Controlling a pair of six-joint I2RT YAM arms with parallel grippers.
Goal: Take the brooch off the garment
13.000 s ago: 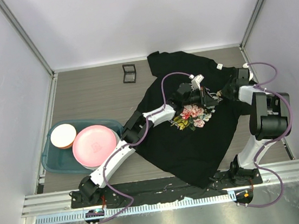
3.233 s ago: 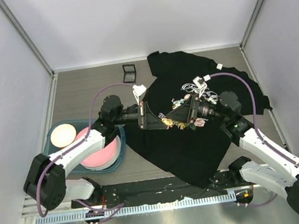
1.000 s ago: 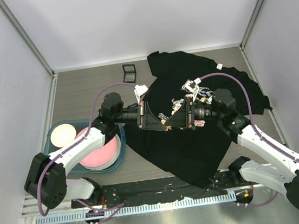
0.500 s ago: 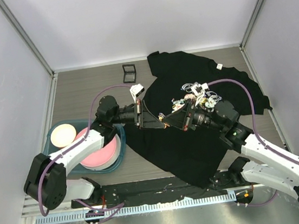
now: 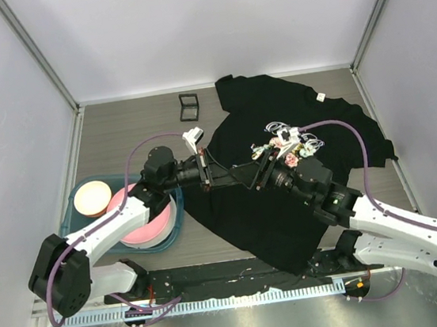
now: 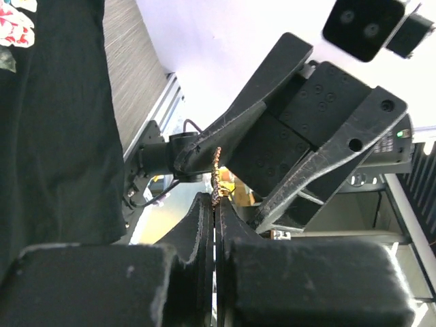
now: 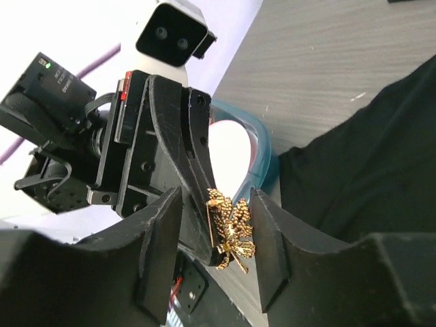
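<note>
- Shows the brooch (image 7: 230, 231), a gold leafy piece, up in the air above the shirt (image 5: 288, 211), with no cloth touching it in either wrist view.
- Has the left hand (image 6: 215, 204) pressed together on the brooch, pinching it edge-on right at the fingertips.
- Has the right hand (image 7: 212, 218) spread wide, with one finger on each side of the brooch and apparently not touching it.
- Places both hands tip to tip over the left part of the shirt, about mid-worktop, well apart from the near and far edges.
- Leaves the shirt lying on the right half of the worktop, reaching up toward the far right corner, rose print up.
- Looks, as a judgement, like the removal itself is done: nothing visible joins brooch and cloth.
- Cannot tell whether the pin at the back is open or closed; too small and partly hidden behind the left finger.
- Seems to leave only a handover to the right hand or a set-down somewhere off the shirt, though the task sentence names no place for it.
- Calls for care there: thin, edge-on, and easy to drop or twist if the left hand opens before the right one closes.
- Also takes in a tub (image 5: 75, 229) of plates at the left edge and a small black case (image 5: 189, 106) near the far edge, both well apart from the hands.
</note>
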